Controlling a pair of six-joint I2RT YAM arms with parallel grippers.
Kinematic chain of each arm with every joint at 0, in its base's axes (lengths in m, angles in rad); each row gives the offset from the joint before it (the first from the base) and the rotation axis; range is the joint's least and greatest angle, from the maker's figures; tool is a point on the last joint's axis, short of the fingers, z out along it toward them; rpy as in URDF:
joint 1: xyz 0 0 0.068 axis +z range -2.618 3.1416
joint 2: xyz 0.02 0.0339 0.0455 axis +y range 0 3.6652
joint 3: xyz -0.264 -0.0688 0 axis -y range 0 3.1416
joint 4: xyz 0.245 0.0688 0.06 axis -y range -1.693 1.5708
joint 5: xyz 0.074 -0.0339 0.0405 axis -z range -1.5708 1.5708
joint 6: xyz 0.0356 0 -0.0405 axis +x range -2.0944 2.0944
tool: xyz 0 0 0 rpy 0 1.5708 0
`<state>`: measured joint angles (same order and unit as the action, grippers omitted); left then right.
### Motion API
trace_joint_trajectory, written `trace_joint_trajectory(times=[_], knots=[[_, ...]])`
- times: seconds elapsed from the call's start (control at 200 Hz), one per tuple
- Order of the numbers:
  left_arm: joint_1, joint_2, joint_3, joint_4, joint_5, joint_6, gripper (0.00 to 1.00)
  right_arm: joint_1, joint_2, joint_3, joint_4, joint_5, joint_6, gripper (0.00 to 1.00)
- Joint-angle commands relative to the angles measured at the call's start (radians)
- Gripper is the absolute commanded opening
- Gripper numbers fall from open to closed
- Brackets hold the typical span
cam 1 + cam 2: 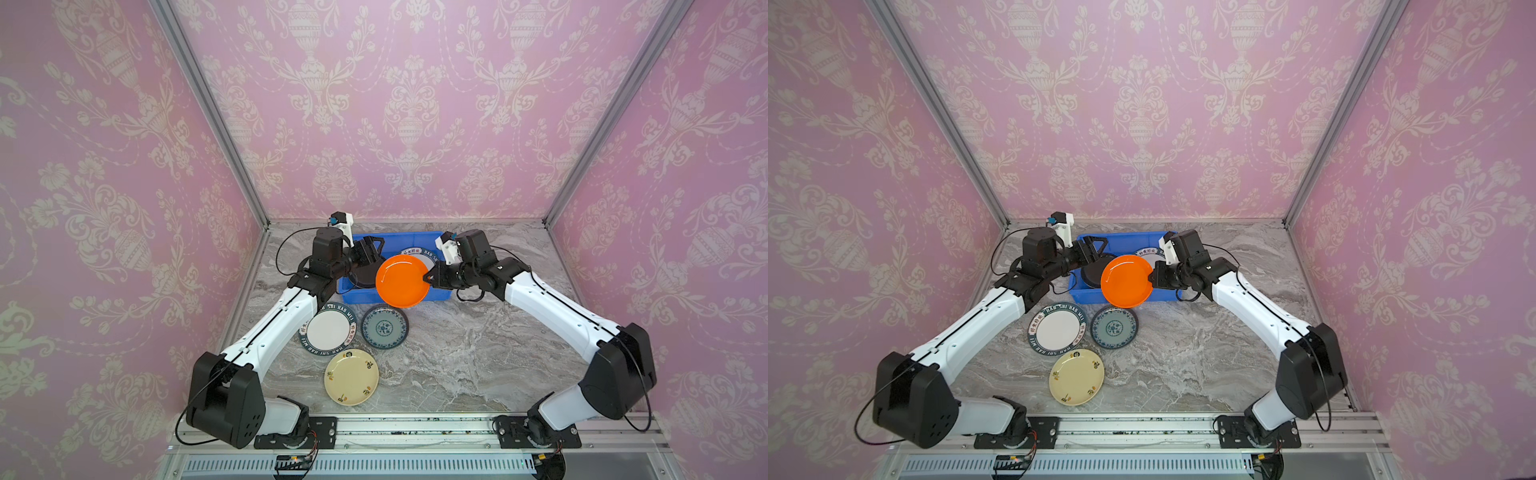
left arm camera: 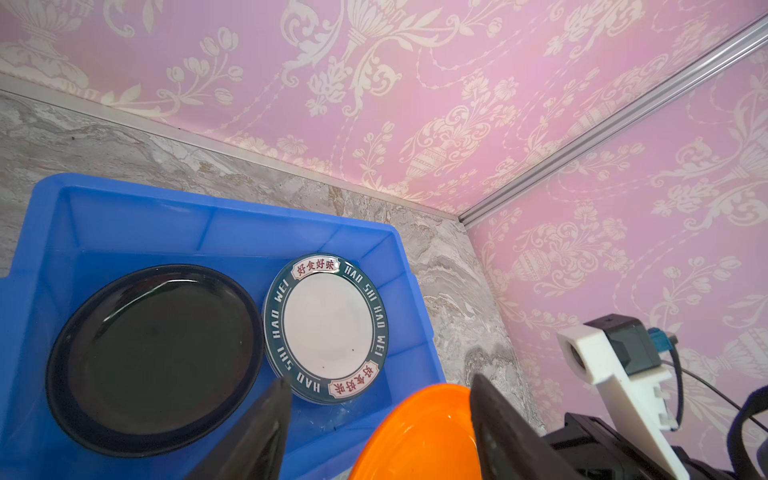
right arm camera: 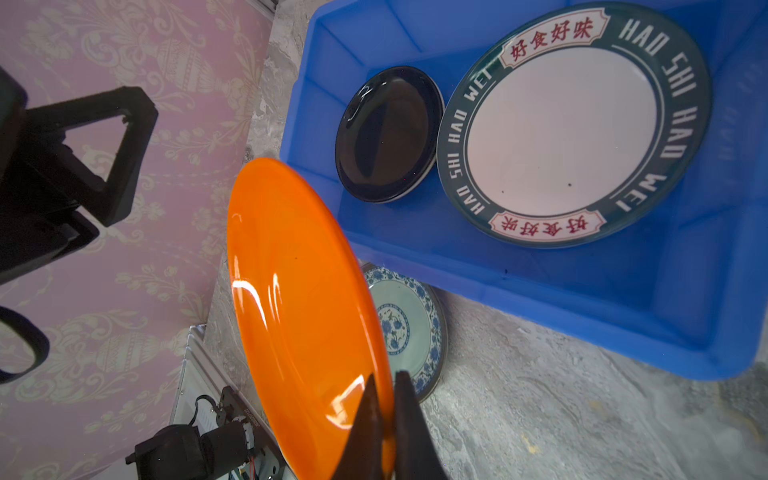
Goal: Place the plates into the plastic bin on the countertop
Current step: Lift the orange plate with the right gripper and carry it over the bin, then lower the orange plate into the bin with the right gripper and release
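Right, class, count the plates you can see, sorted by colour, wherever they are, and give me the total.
White lettered plates: 2
Black plate: 1
Orange plate: 1
Blue-patterned plate: 1
Cream plate: 1
Total: 6 showing; any plates stacked underneath are hidden.

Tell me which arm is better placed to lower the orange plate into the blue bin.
Right. The right gripper is shut on the rim of the orange plate and holds it over the near wall of the plastic bin. The left gripper is open and empty, over the bin's left end.
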<state>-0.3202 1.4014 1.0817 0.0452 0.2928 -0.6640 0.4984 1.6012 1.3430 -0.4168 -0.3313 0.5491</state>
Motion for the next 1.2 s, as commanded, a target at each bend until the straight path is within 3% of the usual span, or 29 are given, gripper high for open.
trace_joint_trajectory(times=[0.0, 0.14, 0.49, 0.691, 1.046, 1.121, 1.196], knots=[[0.019, 0.047, 0.015, 0.049, 0.065, -0.045, 0.69, -0.01, 0.127, 0.11, 0.068, 0.01, 0.013, 0.0], [0.021, 0.047, 0.028, 0.055, 0.078, -0.044, 0.7, -0.018, 0.314, 0.256, 0.144, -0.064, 0.043, 0.0], [0.019, 0.022, -0.005, 0.038, 0.073, -0.003, 0.71, -0.018, 0.728, 0.709, 0.021, -0.12, 0.107, 0.0], [0.02, 0.022, -0.01, 0.017, 0.068, 0.01, 0.7, -0.012, 0.833, 0.835, -0.039, -0.091, 0.133, 0.0], [0.012, 0.045, -0.032, 0.042, 0.078, -0.011, 0.7, 0.015, 0.911, 0.912, -0.094, -0.062, 0.128, 0.0], [0.007, 0.051, -0.032, 0.042, 0.078, -0.013, 0.7, 0.024, 0.931, 0.955, -0.134, -0.042, 0.11, 0.16], [0.001, 0.055, -0.032, 0.032, 0.069, -0.009, 0.7, 0.027, 0.942, 0.98, -0.16, -0.022, 0.096, 0.25]])
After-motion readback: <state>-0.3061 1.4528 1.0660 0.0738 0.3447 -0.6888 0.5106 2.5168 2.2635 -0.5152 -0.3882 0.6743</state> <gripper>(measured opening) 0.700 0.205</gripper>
